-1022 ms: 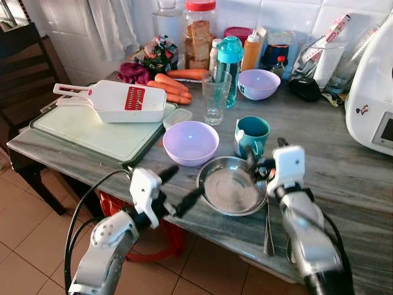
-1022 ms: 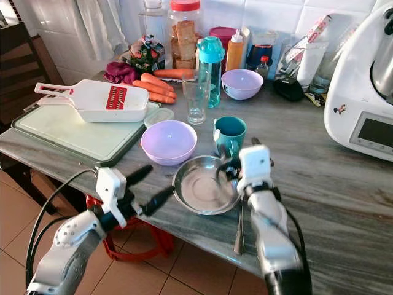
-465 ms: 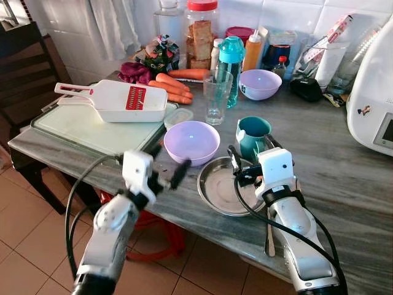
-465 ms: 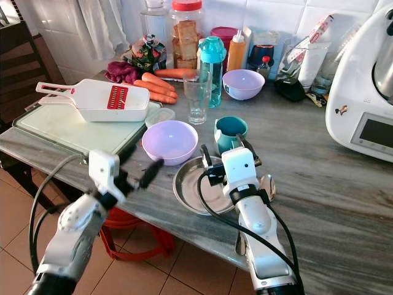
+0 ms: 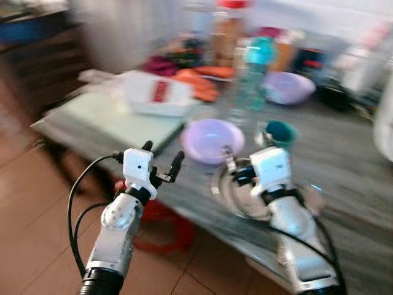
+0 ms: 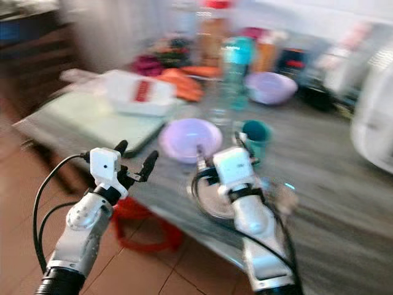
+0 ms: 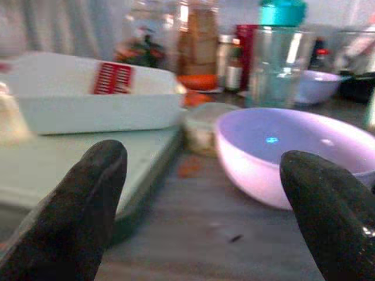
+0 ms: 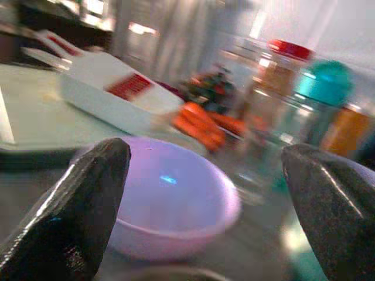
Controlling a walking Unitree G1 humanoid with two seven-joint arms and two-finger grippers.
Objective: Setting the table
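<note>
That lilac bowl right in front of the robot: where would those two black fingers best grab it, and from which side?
Probably by the rim. The lilac bowl stands upright and open, its round wall too wide to span, so one finger inside and one outside the thin edge suits it. The near edge, facing the robot, looks easiest: both the left gripper and right gripper, fingers apart, are already on that side.

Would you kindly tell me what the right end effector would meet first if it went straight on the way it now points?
Most likely something behind the near lilac bowl. The right end effector is open, and the bowl sits just ahead, below its path. Blur leaves the gap unclear.
</note>
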